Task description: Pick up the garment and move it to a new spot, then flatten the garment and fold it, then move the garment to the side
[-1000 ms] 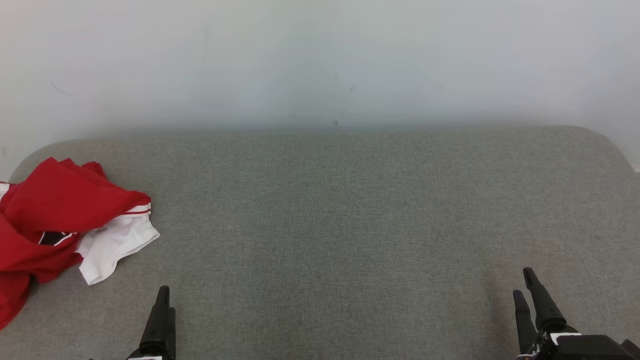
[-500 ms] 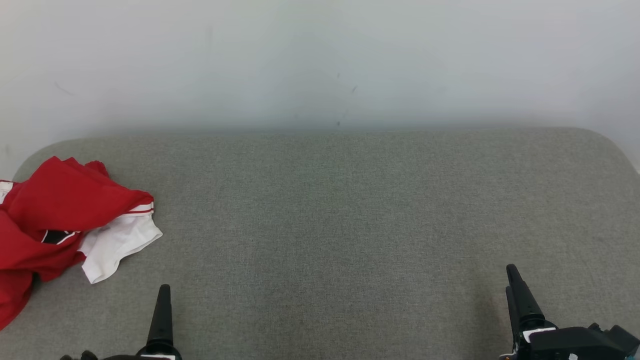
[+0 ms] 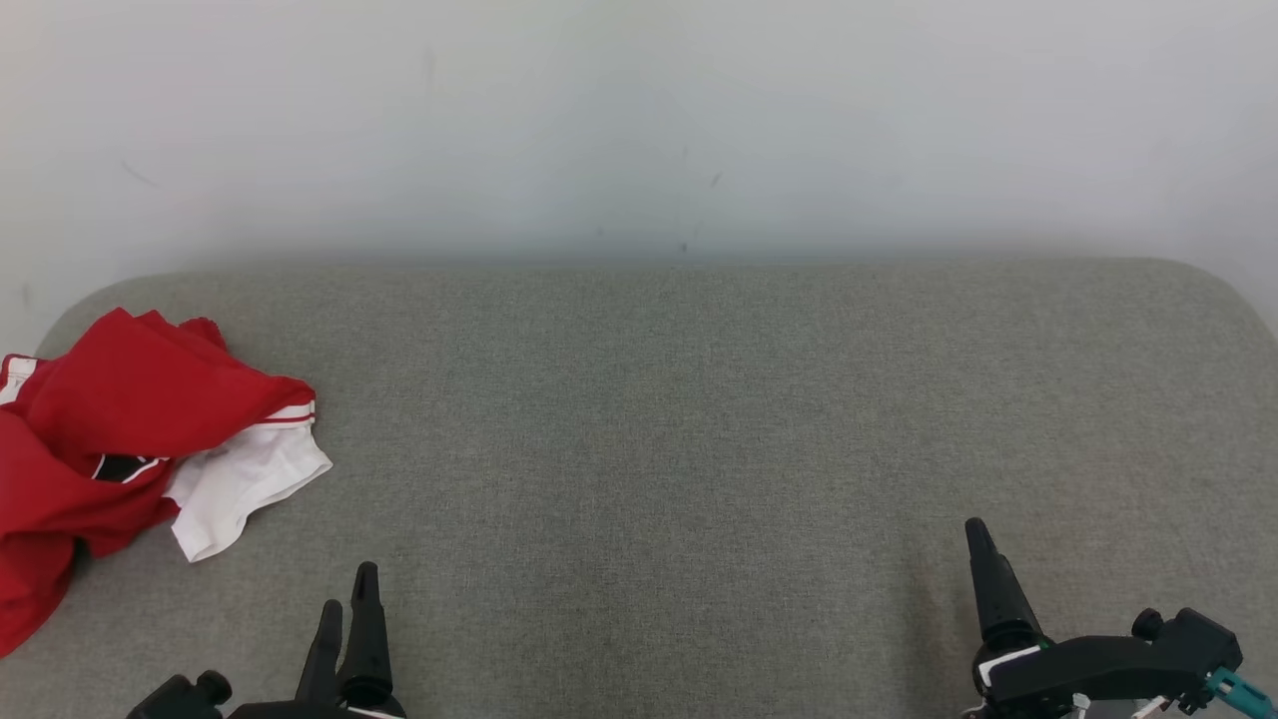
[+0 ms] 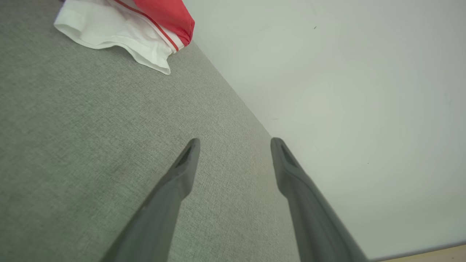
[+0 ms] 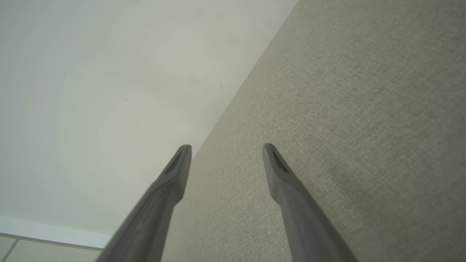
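With your left tool (image 4: pixel 235 142) and right tool (image 5: pixel 225 147) spread empty, pickup isn't begun: reach left for the crumpled garment (image 3: pixel 130 419).

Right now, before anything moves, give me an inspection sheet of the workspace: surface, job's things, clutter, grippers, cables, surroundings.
Surface: grey woven pad, flat, with rounded far corners.
Job's things: red and white garment, crumpled at the pad's far left, running off the head view's edge.
Clutter: nothing seen.
Grippers: left gripper open, short of the garment, not touching it; right gripper open, holding nothing.
Cables: teal fitting at the right wrist; nothing loose on the pad.
Surroundings: pale wall behind, a few small dark marks.
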You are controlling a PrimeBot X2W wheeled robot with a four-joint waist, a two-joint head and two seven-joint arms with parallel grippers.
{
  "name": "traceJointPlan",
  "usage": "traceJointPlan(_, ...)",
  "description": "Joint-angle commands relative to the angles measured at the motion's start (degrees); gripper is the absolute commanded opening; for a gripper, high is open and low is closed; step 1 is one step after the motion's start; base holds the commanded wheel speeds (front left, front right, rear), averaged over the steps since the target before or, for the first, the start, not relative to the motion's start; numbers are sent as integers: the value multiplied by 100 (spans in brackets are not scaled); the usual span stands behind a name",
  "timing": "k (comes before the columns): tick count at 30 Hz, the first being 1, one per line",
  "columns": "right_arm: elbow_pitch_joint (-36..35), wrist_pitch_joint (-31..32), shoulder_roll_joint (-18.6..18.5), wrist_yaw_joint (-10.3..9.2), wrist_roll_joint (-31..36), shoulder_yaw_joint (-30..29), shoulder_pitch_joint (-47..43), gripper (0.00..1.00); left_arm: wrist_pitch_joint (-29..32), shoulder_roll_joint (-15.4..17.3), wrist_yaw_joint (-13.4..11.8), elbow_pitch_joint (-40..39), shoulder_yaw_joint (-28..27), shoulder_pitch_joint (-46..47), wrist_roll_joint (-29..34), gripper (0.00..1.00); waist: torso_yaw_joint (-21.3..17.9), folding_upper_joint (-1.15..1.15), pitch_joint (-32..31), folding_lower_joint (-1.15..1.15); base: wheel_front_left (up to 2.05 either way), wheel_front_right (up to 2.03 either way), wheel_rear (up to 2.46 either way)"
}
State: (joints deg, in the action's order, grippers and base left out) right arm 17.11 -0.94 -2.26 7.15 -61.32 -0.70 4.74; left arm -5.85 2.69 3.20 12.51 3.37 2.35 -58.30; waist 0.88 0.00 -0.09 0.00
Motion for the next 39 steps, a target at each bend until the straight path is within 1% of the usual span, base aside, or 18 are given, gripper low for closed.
traceJointPlan(1,-15,-74,-41,31,292,68,119,100,-57,20,-19,-57,22,92,349,100,8,0,0,0,0,0,0)
traceJointPlan(9,88,-183,-47,33,1183,154,188,100,-178,34,-109,-50,80,135,1289,100,43,0,19,0,0,0,0)
traceJointPlan(16,45,-178,-51,35,1934,124,190,100,-273,129,-161,31,226,207,2059,100,63,0,31,0,0,0,0)
traceJointPlan(22,-2,-163,-54,36,2398,167,180,100,-344,161,-218,74,288,227,2522,100,57,0,25,0,0,0,0)
traceJointPlan(39,-48,-303,-62,41,3312,231,131,100,-537,264,-358,61,423,200,3544,100,45,0,21,0,0,0,0)
